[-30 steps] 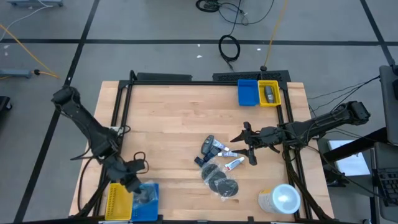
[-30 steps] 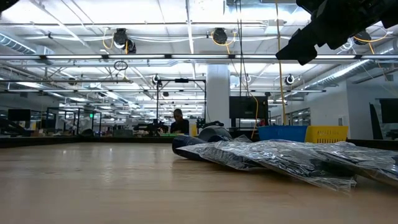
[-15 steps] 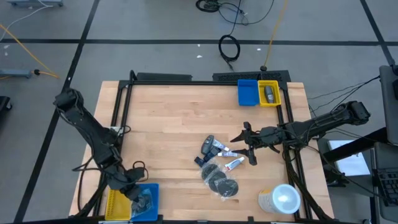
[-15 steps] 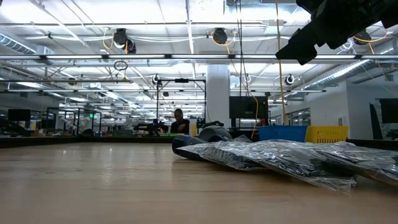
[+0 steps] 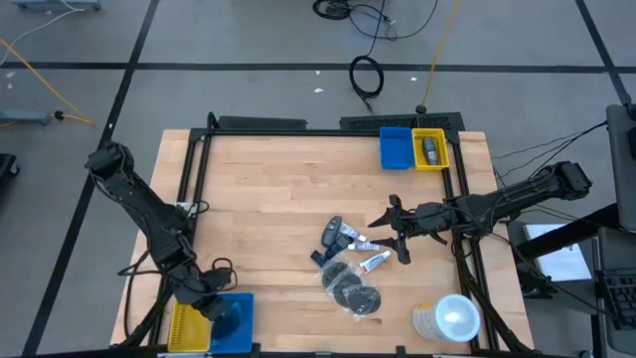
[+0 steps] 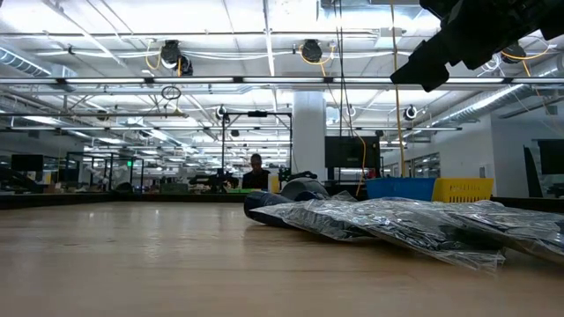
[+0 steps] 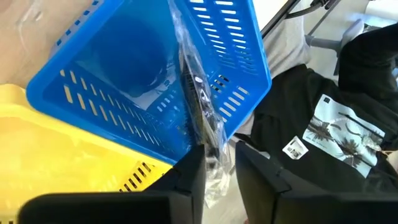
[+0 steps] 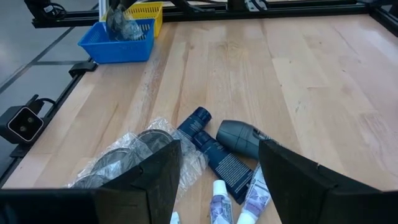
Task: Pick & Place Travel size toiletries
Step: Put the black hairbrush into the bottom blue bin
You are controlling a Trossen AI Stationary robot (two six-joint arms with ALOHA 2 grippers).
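High view is showing the left gripper (image 5: 221, 316) sitting down over the blue bin (image 5: 242, 304) at the near left corner of the table (image 5: 268, 199), with a yellow bin (image 5: 185, 323) touching that blue one. Left wrist view is making it clearer: the two dark fingers (image 7: 189, 177) are nearly closed and pinching a wrapped disc pack (image 7: 200, 112), which is hanging out past the fingertips into the blue bin, right along its slatted wall.

The right gripper (image 5: 393, 231) is hovering just beside the leftover toiletries, fingers spread wide and holding nothing. Looking past those open fingers (image 8: 155, 171) in the right wrist view, the pile is lying right ahead between them: wrapped dark discs (image 8: 134, 152), a dark blue tube (image 8: 211, 155), a small dark grey bottle (image 8: 239, 137), and white tubes (image 8: 219, 205) closest to the fingertips. All of it is resting flat on the wood, none of it touching the fingers.

Farther from both grippers, a second blue and yellow bin pair (image 5: 413, 148) is sitting at the far edge, and a white-lidded cup (image 5: 449, 318) is standing near the right arm's side.
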